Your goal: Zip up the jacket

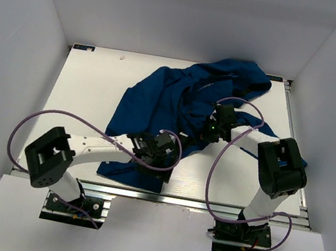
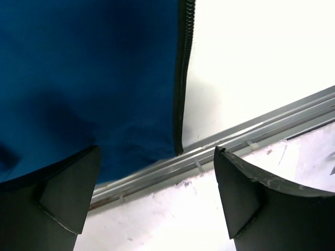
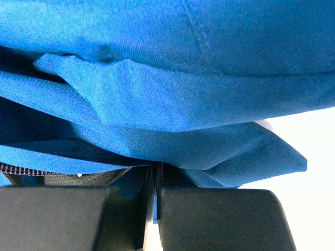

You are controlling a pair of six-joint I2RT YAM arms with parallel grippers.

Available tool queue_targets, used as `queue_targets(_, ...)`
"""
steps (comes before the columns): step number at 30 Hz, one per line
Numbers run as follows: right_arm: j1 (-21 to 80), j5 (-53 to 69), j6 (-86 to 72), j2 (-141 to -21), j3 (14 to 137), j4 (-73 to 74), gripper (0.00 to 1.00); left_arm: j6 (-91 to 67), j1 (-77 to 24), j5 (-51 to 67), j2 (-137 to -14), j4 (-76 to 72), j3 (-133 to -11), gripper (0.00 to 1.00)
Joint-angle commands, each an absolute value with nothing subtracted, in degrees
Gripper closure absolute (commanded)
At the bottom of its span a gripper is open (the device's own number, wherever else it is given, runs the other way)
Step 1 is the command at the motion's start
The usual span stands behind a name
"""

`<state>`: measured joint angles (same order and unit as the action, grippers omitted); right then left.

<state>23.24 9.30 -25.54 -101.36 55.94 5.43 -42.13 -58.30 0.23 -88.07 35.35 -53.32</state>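
Note:
The dark blue jacket (image 1: 160,98) lies crumpled across the middle and far right of the white table (image 1: 88,98). My left gripper (image 1: 159,148) hovers over the jacket's near hem. In the left wrist view this gripper (image 2: 157,191) is open, with nothing between its fingers (image 2: 246,193). The jacket (image 2: 89,78) and its dark zipper edge (image 2: 181,78) lie just beyond the fingertips. My right gripper (image 1: 217,125) sits at the jacket's middle. Close up, it (image 3: 157,183) is shut on a fold of the jacket (image 3: 172,104), and a strip of zipper tape (image 3: 31,170) shows at the left.
A metal rail (image 1: 206,204) runs along the table's near edge, and the same rail (image 2: 251,130) lies right under my left fingers. White walls close in the table on three sides. Purple cables (image 1: 216,166) loop from both arms.

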Motion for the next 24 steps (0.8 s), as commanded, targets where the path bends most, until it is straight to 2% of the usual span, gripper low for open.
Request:
queue_targets(1,22.94,6.94,-24.17,-101.25,53.7,8.44,1.0,-43.5,-58.36,-3.77,-82.71,39.45,-54.58,0.02)
queue_targets(12,22.85,7.12,-23.64,-100.81,53.44,8.09,1.0,-47.37,-58.36,-7.56,-85.87,42.2,-53.27,0.02)
queue_targets(17,22.94,7.21,-23.64,-100.72,53.17,7.91,1.0,-47.11,-58.8,-6.68,-90.43,39.55,-54.58,0.07)
queue_targets(24,22.94,5.98,-23.73,-99.58,52.21,7.47,1.0,-51.76,-62.05,-9.75,-98.25,44.21,-57.48,0.12)
